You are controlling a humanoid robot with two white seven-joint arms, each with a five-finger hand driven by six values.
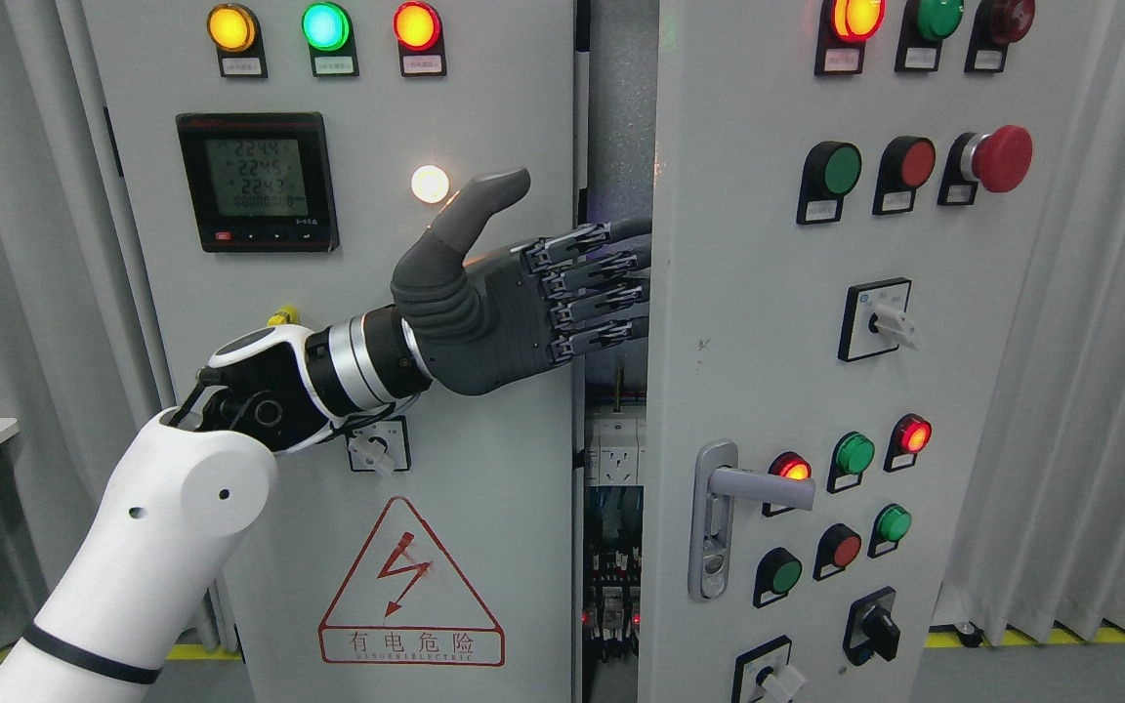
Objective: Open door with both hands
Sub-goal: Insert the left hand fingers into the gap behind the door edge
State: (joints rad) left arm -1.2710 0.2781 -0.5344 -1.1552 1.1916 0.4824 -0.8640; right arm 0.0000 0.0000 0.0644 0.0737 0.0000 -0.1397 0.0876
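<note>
Right door [758, 322] stands ajar; gap shows interior wiring below the left hand [523, 293]. Its fingers [592, 259] extend flat, tips hidden behind the door's edge, thumb raised, apparently hooking that edge. Judged partly opened; wider swing remains. Right hand unseen.

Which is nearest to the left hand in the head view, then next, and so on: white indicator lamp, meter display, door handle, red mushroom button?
From the left hand:
1. White indicator lamp, just up-left of the thumb.
2. Meter display, further left on the same panel.
3. Door handle, below-right on the right door.
4. Red mushroom button, far right, upper part of the right door.
</note>
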